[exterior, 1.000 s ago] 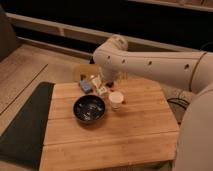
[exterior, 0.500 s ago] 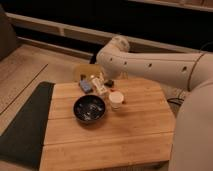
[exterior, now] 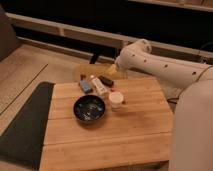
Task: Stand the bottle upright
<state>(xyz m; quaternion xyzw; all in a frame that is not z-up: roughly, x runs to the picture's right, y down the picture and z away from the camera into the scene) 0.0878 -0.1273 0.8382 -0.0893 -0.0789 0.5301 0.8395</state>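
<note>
One bottle (exterior: 98, 85) lying down, gripper (exterior: 106, 79) fingers spread, well above the table

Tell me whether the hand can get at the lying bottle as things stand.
Probably yes. The open hand hovers high up behind the bottle, with only a low dark object between them. The blue thing lies on the bottle's other side, and the cup and bowl sit nearer the front, out of the way.

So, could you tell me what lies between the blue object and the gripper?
The bottle lies on its side between the blue object and the gripper, which hangs well above the table, beyond the dark object; the camera view shows this.
</note>
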